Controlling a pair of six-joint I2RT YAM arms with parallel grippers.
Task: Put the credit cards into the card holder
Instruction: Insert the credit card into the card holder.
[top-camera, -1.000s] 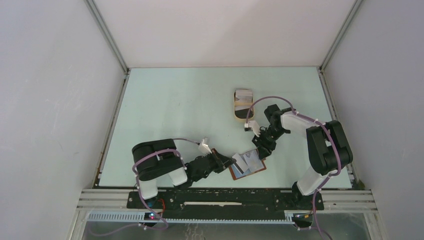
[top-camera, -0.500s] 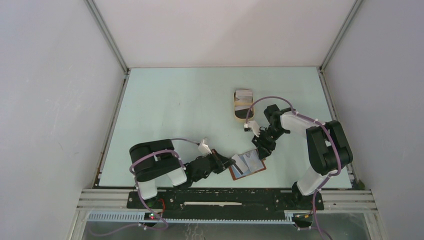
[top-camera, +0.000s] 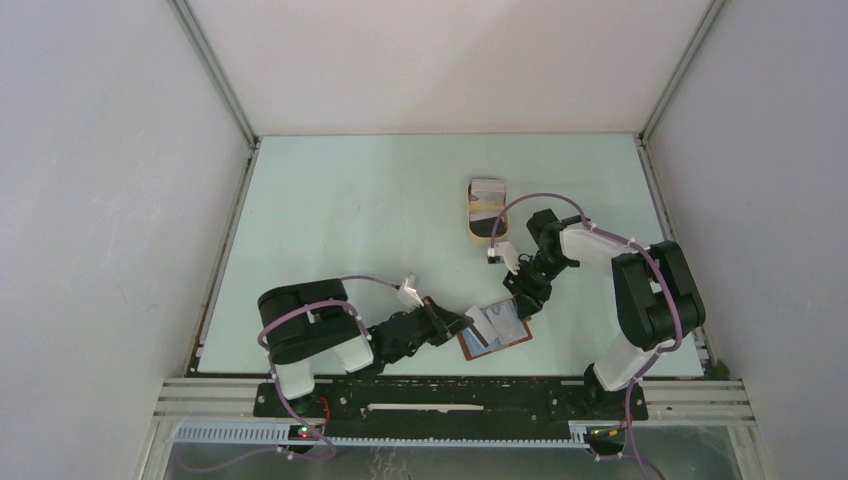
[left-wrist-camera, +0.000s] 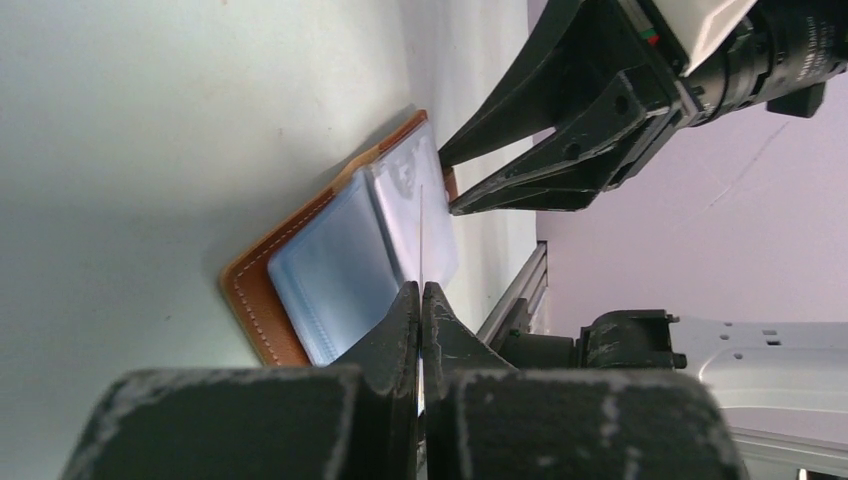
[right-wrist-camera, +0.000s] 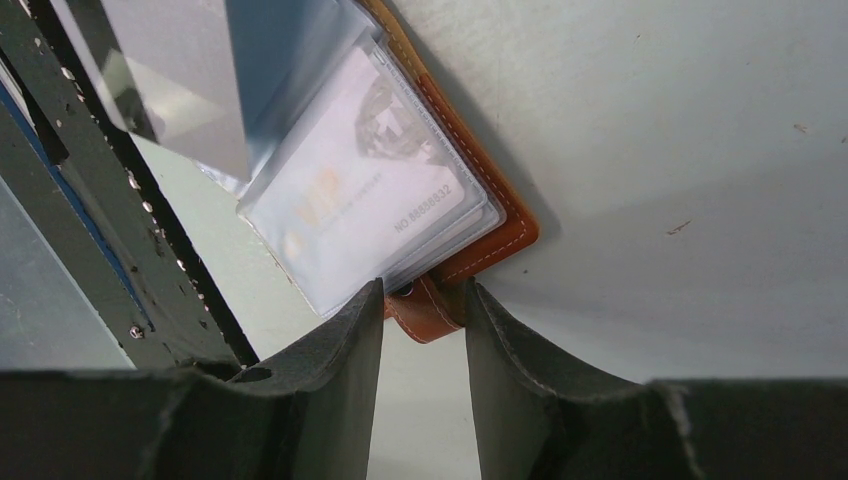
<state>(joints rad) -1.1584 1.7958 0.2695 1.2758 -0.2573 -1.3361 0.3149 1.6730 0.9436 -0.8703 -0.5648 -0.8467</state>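
The left arm (top-camera: 305, 328) and right arm (top-camera: 655, 290) are both built of chunky black joint housings and white shells. A purple cable (top-camera: 545, 196) loops along each, and a small white camera block (top-camera: 409, 291) sits at each wrist. The fingers (left-wrist-camera: 385, 345) are matte black wedges with edges scuffed pale grey. At 6 o'clock overhead, a black base plate (top-camera: 560, 398) carries both.
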